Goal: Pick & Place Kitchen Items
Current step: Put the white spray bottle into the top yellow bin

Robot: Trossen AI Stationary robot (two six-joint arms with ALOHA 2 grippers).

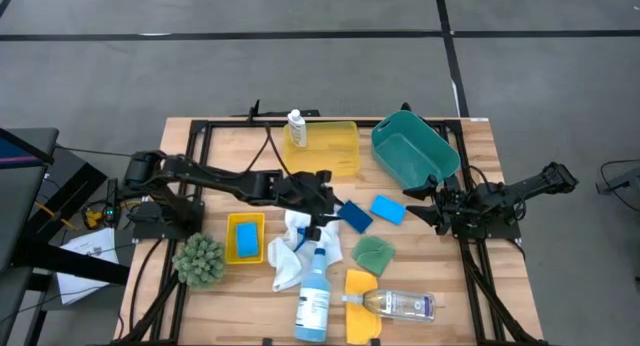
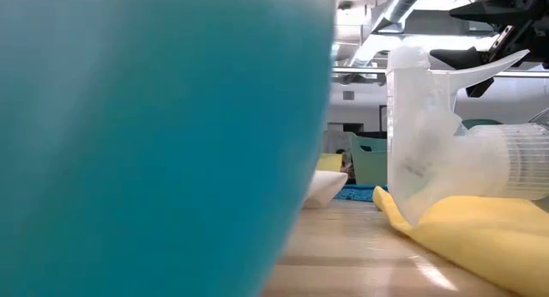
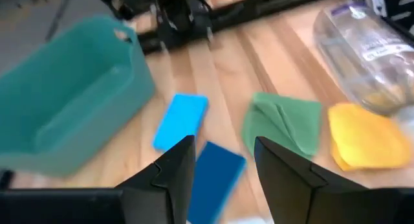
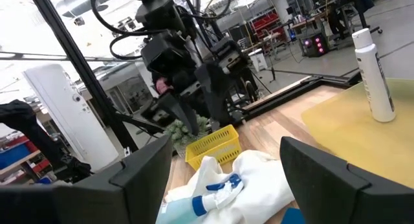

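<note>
1. At the middle of the wooden-slat bench [image 1: 200, 136], the left end effector [image 1: 322, 214] hangs with its fingers spread and nothing between them, over the dark blue rectangular sponge [image 1: 354, 217] and the crumpled white cloth [image 1: 292, 248].
2. The light blue rectangular sponge [image 1: 388, 209] lies just beside the dark one; the folded green cloth [image 1: 374, 254] sits near both, and the yellow cloth [image 1: 362, 294] lies under the clear plastic bottle [image 1: 398, 304], which rests on its side.
3. The spray bottle of blue liquid [image 1: 314, 292] lies flat next to the white cloth.
4. The small yellow perforated tray [image 1: 245, 238] holds a blue sponge; the large flat yellow tray [image 1: 330, 151] carries an upright white bottle [image 1: 297, 129]; the teal plastic bin [image 1: 414, 151] shows nothing inside.
5. The right end effector [image 1: 415, 203] rests open and empty beside the bin.
6. A spiky green ball [image 1: 199, 260] sits at the bench's left edge.
7. Around the bench is grey floor; beyond it, shelving and ceiling ducts.
</note>
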